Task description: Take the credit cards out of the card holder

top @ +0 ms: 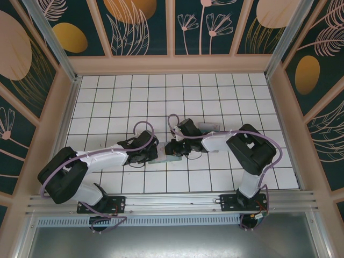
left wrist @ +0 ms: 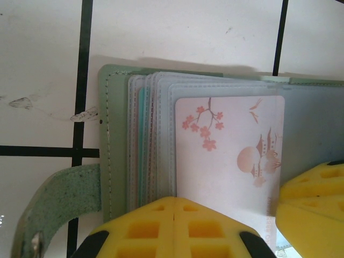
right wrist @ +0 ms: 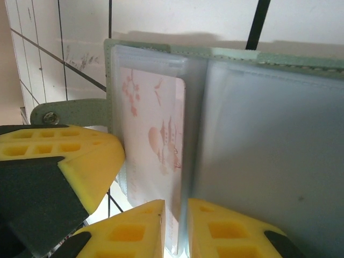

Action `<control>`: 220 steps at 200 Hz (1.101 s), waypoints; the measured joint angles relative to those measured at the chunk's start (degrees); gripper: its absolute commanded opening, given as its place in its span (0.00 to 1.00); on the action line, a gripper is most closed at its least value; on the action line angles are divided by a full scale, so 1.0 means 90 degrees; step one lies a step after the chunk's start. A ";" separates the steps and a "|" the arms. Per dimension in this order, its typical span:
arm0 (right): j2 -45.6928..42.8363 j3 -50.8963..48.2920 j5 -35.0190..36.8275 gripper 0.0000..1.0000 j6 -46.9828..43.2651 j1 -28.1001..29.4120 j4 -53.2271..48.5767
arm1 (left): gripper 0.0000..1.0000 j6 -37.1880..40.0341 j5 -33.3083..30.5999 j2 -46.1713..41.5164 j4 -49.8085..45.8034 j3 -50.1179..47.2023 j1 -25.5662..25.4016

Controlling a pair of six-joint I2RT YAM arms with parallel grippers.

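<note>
plainly, left jaws and right jaws pinch the open sage card holder.

lettering: we can read none | pale pink plastic card with blossom and pagoda print: we see one faint pink line of print at its lower right edge, too blurred to read

Overhead rear view, wrist views share card holder close-up
</note>
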 measured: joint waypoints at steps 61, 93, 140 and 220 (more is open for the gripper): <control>0.0039 0.0002 -0.0010 0.00 -0.0019 -0.0007 0.0000 | 0.00 -0.0051 -0.0019 0.0005 -0.0005 0.0000 0.0000; 0.0036 -0.0022 -0.0007 0.00 0.0002 -0.0029 0.0029 | 0.00 -0.0136 -0.0046 0.0029 -0.0005 0.0000 0.0000; -0.0046 -0.0131 0.0019 0.00 0.0007 -0.0095 0.0053 | 0.00 -0.0143 -0.0046 0.0032 -0.0005 0.0000 0.0000; -0.0112 -0.0197 0.0012 0.19 0.0027 -0.0141 0.0083 | 0.00 -0.0141 -0.0044 0.0044 -0.0002 0.0002 0.0000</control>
